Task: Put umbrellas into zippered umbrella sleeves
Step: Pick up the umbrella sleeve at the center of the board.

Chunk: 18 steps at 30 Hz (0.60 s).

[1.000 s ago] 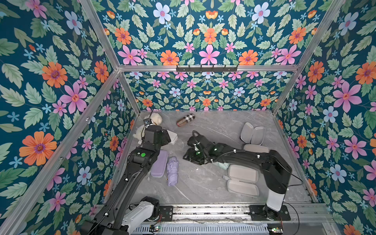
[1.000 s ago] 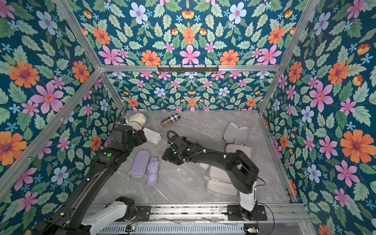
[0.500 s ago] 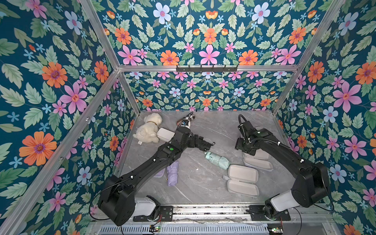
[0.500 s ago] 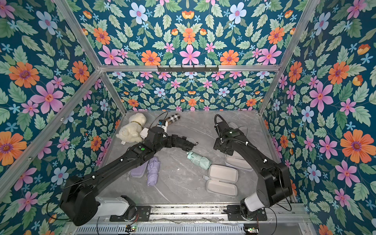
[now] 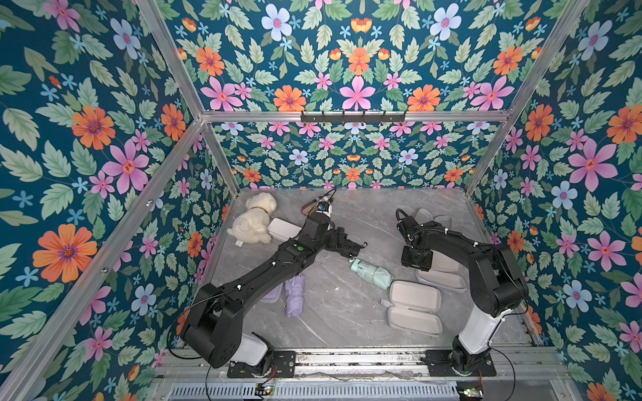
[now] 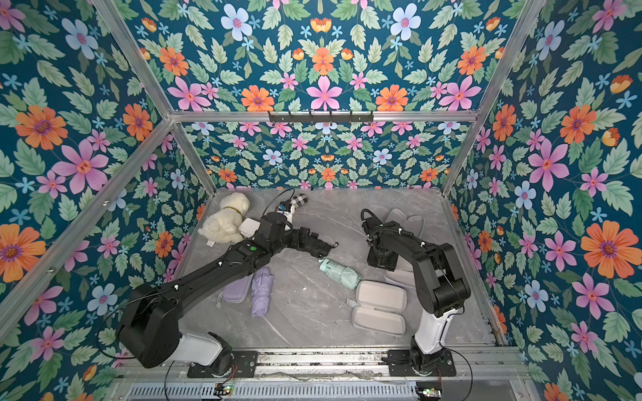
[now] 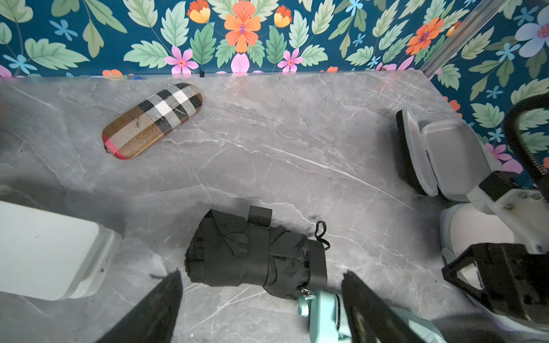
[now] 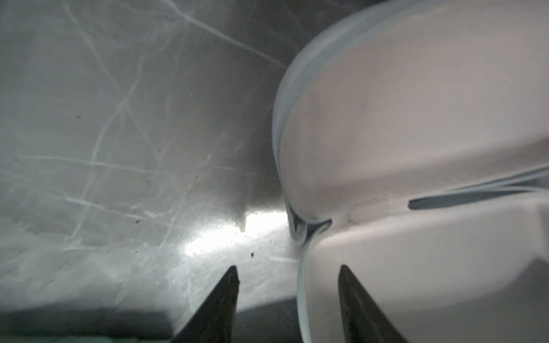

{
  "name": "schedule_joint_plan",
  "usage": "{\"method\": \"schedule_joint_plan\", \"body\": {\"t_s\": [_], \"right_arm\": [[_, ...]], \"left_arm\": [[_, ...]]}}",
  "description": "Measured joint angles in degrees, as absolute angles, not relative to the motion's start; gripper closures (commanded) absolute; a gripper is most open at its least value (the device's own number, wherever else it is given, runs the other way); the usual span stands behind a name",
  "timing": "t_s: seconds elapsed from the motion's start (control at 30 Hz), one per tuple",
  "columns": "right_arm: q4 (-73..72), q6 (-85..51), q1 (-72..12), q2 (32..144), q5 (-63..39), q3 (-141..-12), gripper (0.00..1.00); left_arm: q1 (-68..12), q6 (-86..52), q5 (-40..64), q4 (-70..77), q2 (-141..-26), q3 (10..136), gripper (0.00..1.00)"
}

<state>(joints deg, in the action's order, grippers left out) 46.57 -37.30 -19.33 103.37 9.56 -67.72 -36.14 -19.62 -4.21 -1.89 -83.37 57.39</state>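
The black umbrella (image 7: 255, 255) with its strap lies mid-table, and my left gripper (image 7: 262, 271) hangs open well above it, a finger off each end. The mint green umbrella (image 5: 371, 273) lies touching its handle end. A lavender umbrella (image 5: 294, 295) rests beside a shut lavender sleeve (image 6: 238, 290), half hidden under my left arm. My right gripper (image 8: 288, 271) is open astride the pale rim of an open sleeve (image 8: 416, 118), one finger inside and one outside. Another open sleeve (image 5: 413, 307) lies at the front right, and a third (image 7: 439, 154) at the back right.
A white plush dog (image 5: 253, 222) and a white box (image 5: 283, 229) sit at the back left. The tan plaid capsule (image 7: 153, 120) lies near the back wall. Floral walls close in three sides, and the arm bases stand along the front rail (image 5: 347, 361).
My left arm swung from the left side to the centre, over the black umbrella. My right arm left that umbrella and moved right, down onto the open sleeve.
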Motion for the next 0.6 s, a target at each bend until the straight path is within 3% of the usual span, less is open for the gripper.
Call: {"method": "schedule_joint_plan", "body": {"t_s": [0.27,0.43,0.6], "right_arm": [[44.1,-34.2,-18.3,104.1,10.7,-65.2,0.93],[46.7,-32.4,-20.3,96.6,13.5,-66.7,1.0],[51.3,-31.0,-24.9,87.8,14.1,-72.7,1.0]], "left_arm": [[-36.0,-21.9,-3.2,-0.9,-86.6,58.7,0.16],[-34.6,-23.2,-2.1,-1.0,-87.8,59.9,0.16],[-25.3,-30.4,4.8,0.7,-87.4,56.8,0.22]]}}
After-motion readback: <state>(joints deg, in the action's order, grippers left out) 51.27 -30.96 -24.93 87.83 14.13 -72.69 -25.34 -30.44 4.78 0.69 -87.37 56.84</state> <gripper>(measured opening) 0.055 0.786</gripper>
